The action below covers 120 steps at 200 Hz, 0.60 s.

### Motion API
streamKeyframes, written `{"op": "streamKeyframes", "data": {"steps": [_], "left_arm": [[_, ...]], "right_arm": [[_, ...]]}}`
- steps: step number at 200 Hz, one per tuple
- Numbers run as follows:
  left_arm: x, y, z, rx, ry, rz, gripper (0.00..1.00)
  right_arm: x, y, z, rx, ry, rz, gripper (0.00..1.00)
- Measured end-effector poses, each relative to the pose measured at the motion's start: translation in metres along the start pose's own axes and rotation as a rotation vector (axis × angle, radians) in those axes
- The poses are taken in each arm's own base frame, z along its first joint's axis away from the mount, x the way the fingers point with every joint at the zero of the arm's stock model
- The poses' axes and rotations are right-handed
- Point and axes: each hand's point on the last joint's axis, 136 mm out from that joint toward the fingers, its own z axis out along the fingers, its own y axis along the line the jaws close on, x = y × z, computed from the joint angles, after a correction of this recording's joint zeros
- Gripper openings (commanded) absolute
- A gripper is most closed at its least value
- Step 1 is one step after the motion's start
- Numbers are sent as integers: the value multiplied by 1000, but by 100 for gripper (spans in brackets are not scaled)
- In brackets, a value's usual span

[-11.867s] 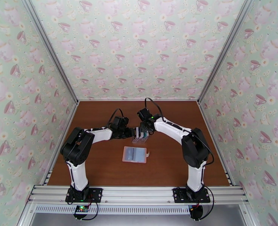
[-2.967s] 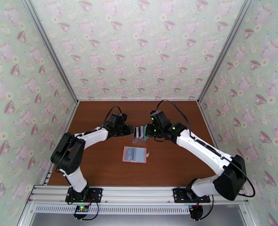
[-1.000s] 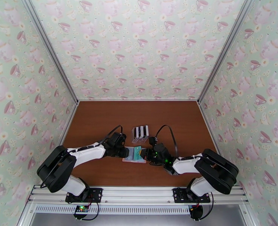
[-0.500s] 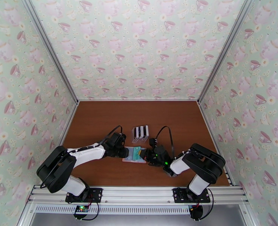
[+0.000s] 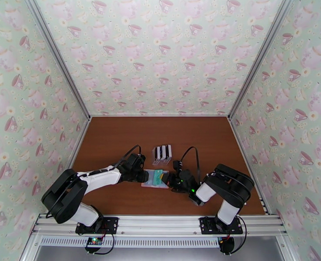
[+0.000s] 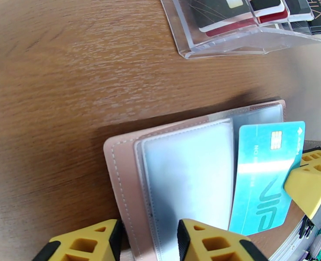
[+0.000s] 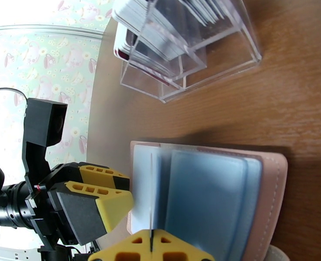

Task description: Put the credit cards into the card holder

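Feeding the first card in is as far as the job appears to have got. The pink card holder [image 6: 121, 166] lies open on the desk [image 6: 51, 83]. The right claw [image 7: 151, 241] is clamped on a teal credit card [image 6: 264, 170], held over the holder's right-hand pockets; whether its edge has entered a sleeve I cannot tell. The left claw [image 6: 149, 229] sits at the holder's left edge, jaws apart, straddling the cover. The other credit cards [image 6: 216, 14] stand in a clear rack [image 6: 247, 42] just beyond the holder, so most of the work remains.
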Motion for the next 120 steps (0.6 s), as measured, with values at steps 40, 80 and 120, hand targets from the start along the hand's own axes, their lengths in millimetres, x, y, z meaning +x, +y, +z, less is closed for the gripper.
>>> {"op": "streamKeyframes", "data": {"steps": [40,80,120], "left_arm": [[0,0,0,0,0,0,42],[0,0,0,1,0,0,42],[0,0,0,0,0,-4,40]], "right_arm": [[2,-1,0,4,10,1,0],[4,-4,1,10,21,4,0],[8,-8,4,11,36,6,0]]}}
